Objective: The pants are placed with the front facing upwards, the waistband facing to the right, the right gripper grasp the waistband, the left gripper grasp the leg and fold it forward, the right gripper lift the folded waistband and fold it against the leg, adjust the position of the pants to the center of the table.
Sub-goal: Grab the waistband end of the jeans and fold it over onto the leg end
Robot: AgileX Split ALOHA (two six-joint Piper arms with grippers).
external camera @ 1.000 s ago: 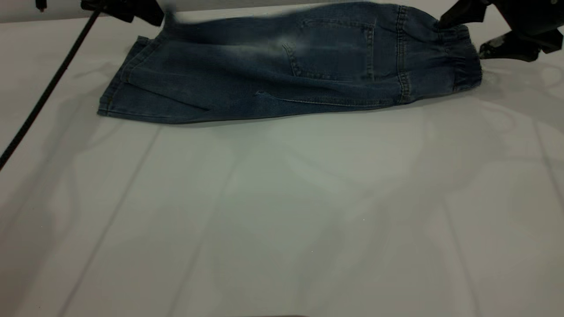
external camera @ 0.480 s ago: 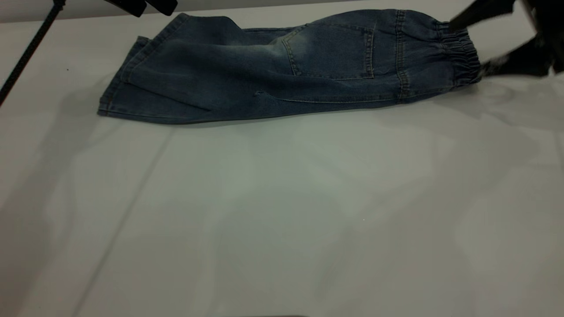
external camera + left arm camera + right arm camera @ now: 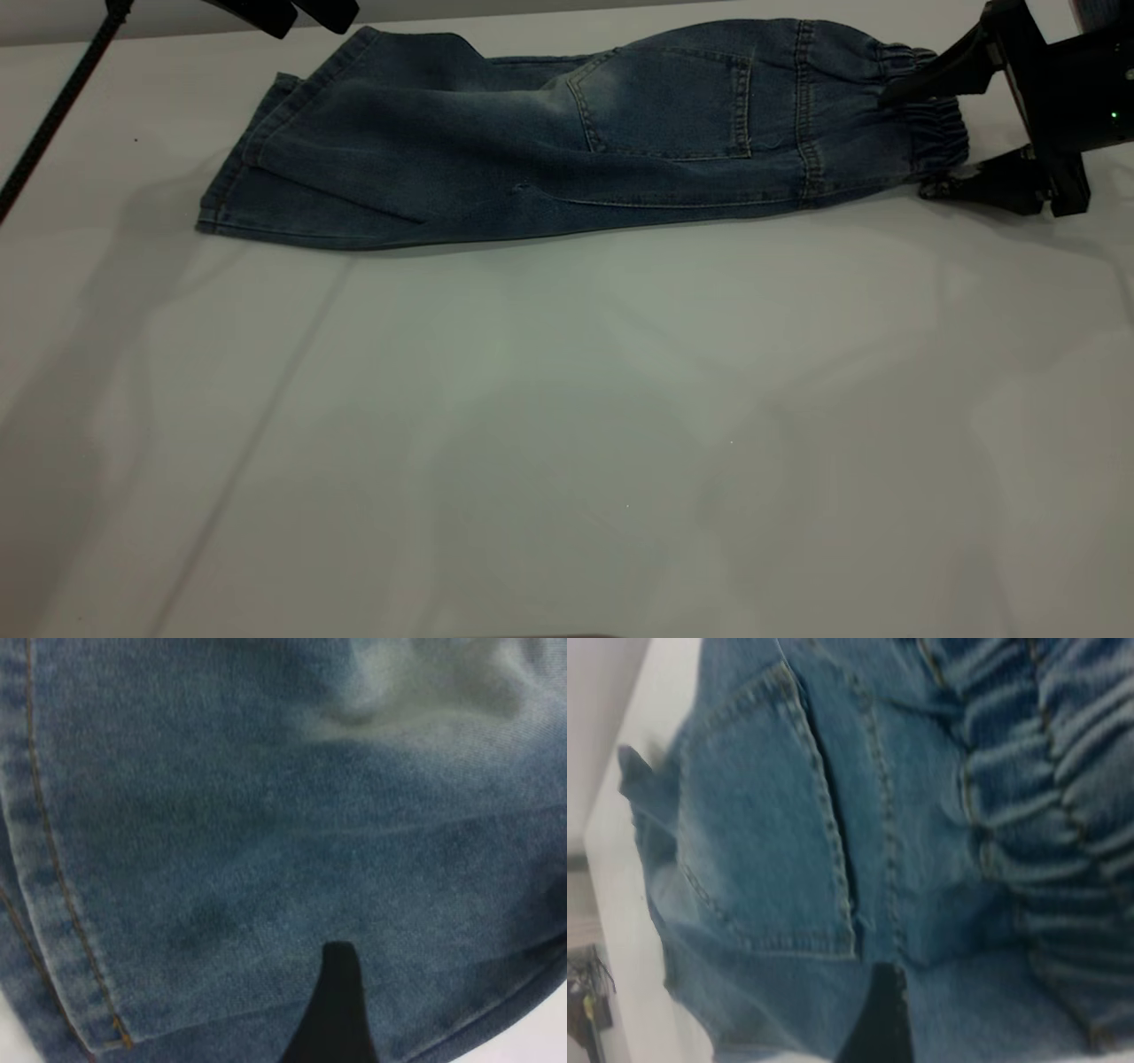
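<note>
1. Pants point(image 3: 549, 133) lie flat toward the far edge of the bench point(image 3: 567, 425), already doubled lengthwise, back pocket point(image 3: 664, 102) up, leg hems to the left and the waistband point(image 3: 926, 115) at the right end; a wide stretch of bare bench lies nearer the camera.

2. Handling, as I judge it: soft, limp denim, fairly light, that will drape and sag from any held point, not slippery. The ruched elastic waistband is the thickest, firmest bite; the stitched hem is the best hold on the leg end.

3. Right gripper point(image 3: 921, 133) sits at the waistband with its jaws spread wide, one finger point(image 3: 939, 75) lying over the top of the gathered band, the other point(image 3: 983, 182) low on the bench just beside the band's end. The band lies between them, not yet pinched. The right wrist view shows the ruching and pocket close beneath.

4. Left gripper point(image 3: 283, 11) hangs farthest back, above the far corner of the leg hem, apparently clear of the cloth. I cannot tell how its jaws stand; its wrist view shows only one dark fingertip point(image 3: 332, 1010) over denim.
</note>
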